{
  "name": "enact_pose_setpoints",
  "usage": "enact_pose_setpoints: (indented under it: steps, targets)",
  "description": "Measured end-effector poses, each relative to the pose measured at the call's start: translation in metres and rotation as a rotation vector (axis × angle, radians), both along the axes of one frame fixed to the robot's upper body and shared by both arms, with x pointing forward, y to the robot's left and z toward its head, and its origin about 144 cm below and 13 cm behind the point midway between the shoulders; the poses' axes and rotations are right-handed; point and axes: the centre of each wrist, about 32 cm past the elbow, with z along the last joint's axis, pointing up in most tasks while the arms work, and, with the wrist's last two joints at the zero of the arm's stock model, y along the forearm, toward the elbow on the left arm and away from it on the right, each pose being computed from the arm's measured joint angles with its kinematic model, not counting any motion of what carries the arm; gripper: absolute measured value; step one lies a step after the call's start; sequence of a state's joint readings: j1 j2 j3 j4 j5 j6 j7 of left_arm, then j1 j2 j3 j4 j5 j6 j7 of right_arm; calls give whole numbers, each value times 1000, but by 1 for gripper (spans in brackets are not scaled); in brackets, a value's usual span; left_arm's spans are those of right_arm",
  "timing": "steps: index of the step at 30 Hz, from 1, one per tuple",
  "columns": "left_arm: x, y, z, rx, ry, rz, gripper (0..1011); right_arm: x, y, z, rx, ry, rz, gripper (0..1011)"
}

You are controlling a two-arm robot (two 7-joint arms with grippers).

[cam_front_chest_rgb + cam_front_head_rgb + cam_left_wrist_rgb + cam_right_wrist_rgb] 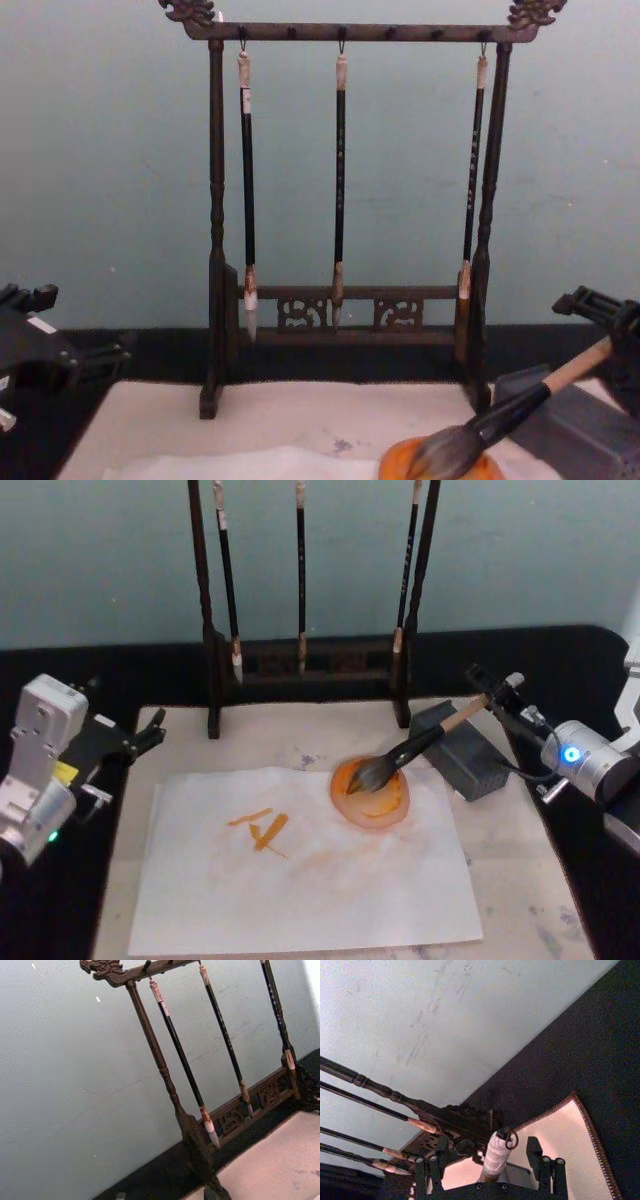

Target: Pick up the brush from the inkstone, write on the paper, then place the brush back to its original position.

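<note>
Black cloth-covered table (560, 650) carrying a beige, ink-stained mat (520, 880) with a stitched brown edge, which the right wrist view brings out. At the mat's far edge stands a dark carved wooden brush rack (215, 200). The chest view gives its full height and top crossbar, which the head view crops, and the left wrist view shows a dragon-head finial (100, 967). A thin, slightly wrinkled white sheet of paper (300, 890) lies on the mat, bearing short orange strokes (265, 830) that the head view shows from above. The left hand (148, 735) is parked over the table at the mat's left edge; it is open. The right hand (492, 688) reaches in from the right beyond a dark grey, block-shaped inkstone (470, 755). A round orange dish (385, 810) sits at the paper's far right corner. The large brush (420, 748), with a grey-white tuft, black ferrule and pale wooden handle, has its bristles in the dish. Its handle slants up over the inkstone into the right hand. In the right wrist view the looped handle end stands between the spread fingers (536, 1152), with a gap on each side. Three thin black-shafted brushes (340, 180) hang from the rack.
</note>
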State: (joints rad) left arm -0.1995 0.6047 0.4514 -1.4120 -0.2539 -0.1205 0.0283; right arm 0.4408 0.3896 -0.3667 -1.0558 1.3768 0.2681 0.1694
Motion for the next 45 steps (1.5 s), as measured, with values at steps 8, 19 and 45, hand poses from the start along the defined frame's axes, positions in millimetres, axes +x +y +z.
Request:
enact_pose_setpoints:
  steps: [8, 19, 45]
  targets:
    - [0, 0, 0, 0, 0, 0, 1009, 1, -3, 0, 53, 3, -6, 1000]
    - [0, 0, 0, 0, 0, 0, 1010, 1, -3, 0, 127, 12, -9, 1000]
    - [0, 0, 0, 0, 0, 0, 1010, 5, -1, -4, 145, 22, -11, 1000]
